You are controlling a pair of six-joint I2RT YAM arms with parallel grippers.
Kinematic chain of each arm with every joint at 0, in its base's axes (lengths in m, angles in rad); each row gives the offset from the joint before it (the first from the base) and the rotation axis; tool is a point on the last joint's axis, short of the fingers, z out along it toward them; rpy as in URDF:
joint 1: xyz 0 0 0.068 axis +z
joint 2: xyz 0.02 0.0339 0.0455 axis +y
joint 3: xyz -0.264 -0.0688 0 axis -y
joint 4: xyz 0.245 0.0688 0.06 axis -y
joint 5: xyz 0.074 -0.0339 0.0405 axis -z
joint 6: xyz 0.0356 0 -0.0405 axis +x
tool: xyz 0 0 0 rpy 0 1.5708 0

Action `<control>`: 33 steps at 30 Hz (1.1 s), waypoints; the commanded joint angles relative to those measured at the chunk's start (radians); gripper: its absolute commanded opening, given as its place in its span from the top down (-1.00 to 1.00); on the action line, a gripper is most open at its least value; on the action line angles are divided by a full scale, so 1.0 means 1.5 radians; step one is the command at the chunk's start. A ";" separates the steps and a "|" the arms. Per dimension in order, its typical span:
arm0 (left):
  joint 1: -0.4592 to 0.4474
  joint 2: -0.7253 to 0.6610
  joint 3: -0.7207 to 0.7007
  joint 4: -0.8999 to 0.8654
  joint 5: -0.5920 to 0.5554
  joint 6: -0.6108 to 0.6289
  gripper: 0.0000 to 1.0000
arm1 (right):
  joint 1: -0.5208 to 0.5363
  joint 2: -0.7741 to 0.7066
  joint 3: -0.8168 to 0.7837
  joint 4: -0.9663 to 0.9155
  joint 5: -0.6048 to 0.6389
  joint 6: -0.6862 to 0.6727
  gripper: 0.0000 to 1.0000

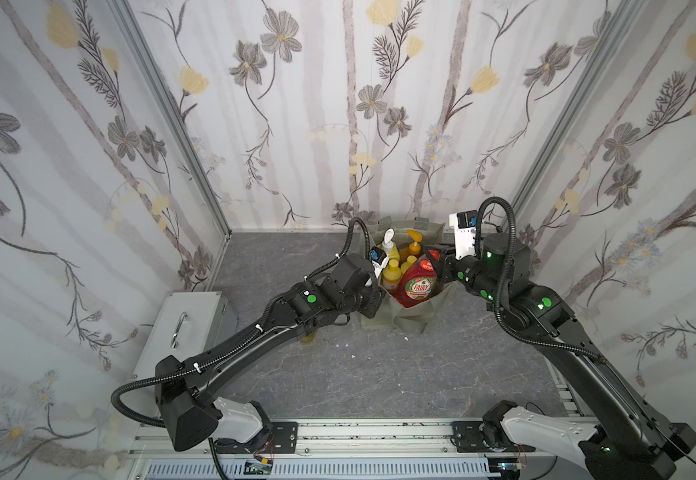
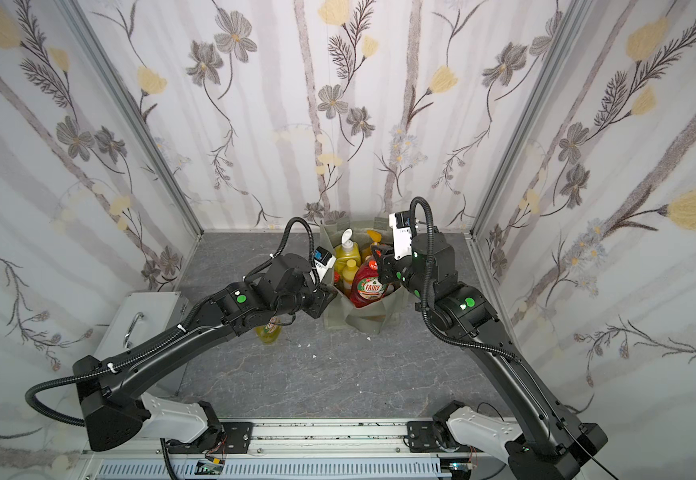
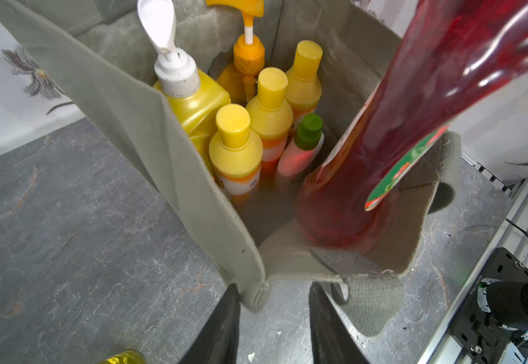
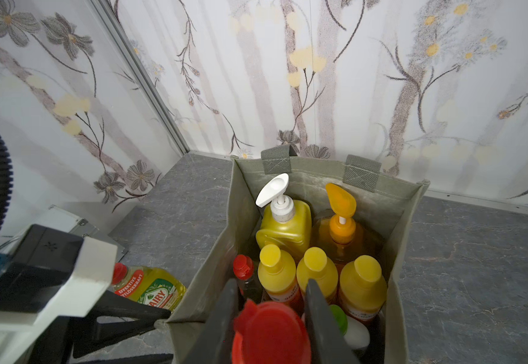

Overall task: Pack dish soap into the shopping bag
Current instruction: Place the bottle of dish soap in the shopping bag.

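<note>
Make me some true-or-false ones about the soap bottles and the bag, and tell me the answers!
1. The right fingers hold the red bottle by its cap end. True.
2. The shopping bag has nothing in it. False: many bottles already stand inside it.
3. A yellow-green bottle is on the table, outside the bag. True.
4. The green-capped bottle is outside the bag. False: it is inside, next to the yellow-capped ones.
5. The yellow pump bottle and the orange pump bottle are both in the bag. True.
</note>
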 commanded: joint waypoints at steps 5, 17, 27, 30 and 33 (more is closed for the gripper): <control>0.008 -0.020 -0.008 0.038 -0.053 -0.156 -0.57 | 0.090 -0.028 -0.075 0.113 0.109 -0.019 1.00; 0.015 0.095 0.004 0.030 -0.015 -0.198 0.29 | 0.161 -0.041 -0.101 0.136 0.219 -0.056 1.00; 0.005 0.084 -0.037 0.047 0.006 -0.190 0.77 | 0.116 -0.035 -0.060 0.203 0.232 -0.098 1.00; 0.003 0.075 -0.042 0.052 0.009 -0.190 0.78 | 0.110 -0.017 -0.053 0.237 0.223 -0.098 1.00; 0.003 0.064 -0.043 0.059 0.009 -0.192 0.79 | 0.110 0.002 -0.056 0.270 0.209 -0.095 1.00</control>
